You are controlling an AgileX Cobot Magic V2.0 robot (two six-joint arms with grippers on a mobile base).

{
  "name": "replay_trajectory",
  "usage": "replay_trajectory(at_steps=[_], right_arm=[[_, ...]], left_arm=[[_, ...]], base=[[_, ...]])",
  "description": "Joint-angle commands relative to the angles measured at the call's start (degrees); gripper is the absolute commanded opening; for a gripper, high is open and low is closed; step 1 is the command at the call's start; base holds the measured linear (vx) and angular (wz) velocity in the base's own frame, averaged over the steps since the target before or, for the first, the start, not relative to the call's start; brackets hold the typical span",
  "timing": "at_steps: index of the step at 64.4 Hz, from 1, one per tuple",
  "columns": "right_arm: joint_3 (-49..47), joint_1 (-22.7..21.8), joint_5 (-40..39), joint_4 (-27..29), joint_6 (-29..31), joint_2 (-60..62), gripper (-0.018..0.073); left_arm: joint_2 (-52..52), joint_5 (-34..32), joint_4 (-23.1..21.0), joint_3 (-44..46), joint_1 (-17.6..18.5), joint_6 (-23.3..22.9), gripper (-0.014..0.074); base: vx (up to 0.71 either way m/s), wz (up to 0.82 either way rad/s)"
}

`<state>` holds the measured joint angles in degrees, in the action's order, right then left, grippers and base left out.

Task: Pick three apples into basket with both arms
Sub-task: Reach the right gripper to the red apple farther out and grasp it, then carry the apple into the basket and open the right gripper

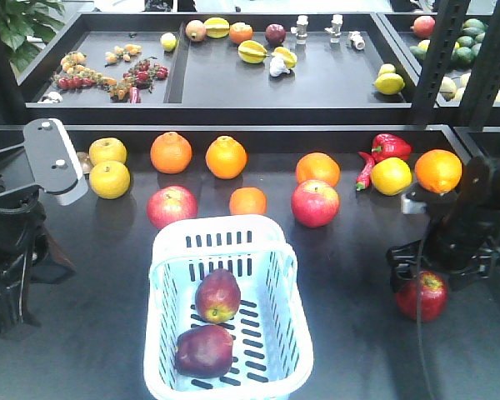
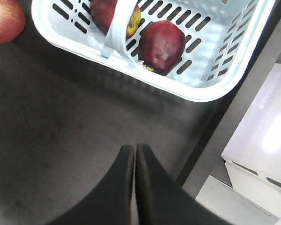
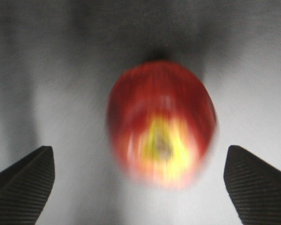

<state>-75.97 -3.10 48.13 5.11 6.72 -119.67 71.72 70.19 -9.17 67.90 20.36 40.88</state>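
Basket (image 1: 230,242) sits at the near middle of the dark surface (image 1: 358,350), pale and slotted, with two dark red apples inside — one (image 1: 217,295) nearer the centre showing a yellow-green patch, the other (image 1: 204,351) just in front of it toward the near left corner. The two lie close together; whether they touch cannot be told. The third apple (image 1: 422,295) rests on the surface well to the right of the basket, directly under the right gripper (image 3: 139,180). In the right wrist view that apple appears blurred, red with a yellow patch around its end, lying between the two fingertips (image 3: 23,183), which stand wide apart and clear of it on both sides — the jaws are open, gripping nothing. The left gripper (image 2: 134,151) is over bare surface to the left of the basket, its jaws pressed together with nothing between them; the left wrist view shows the basket rim and both apples beyond its tips.
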Motion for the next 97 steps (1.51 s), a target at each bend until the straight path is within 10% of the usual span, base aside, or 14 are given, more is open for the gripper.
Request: replay_trajectory(at_steps=[1,30,59,97], right_arm=[[-3.24,-0.37,-0.34,-0.35,0.10,0.07,0.0685],[-5.53,-0.37,1.27,-0.56,0.20,-3.36,0.0377],[-5.34,0.11,7.57,4.29,4.33,12.50,0.0359],[7.45,20.10,12.93,7.62,0.78,38.93,0.0359]], left_arm=[[-1.46,-1.84,-1.24,1.19,0.21,-0.12,-0.0006],[-1.46,-1.84,-1.24,1.19,0.21,-0.12,-0.0006],[-1.46,-1.84,-1.24,1.19,0.21,-0.12,-0.0006],[-1.46,-1.84,-1.24,1.19,0.21,-0.12,-0.0006]], base=[[0.00,0.00],[0.00,0.00],[0.00,0.00],[0.00,0.00]])
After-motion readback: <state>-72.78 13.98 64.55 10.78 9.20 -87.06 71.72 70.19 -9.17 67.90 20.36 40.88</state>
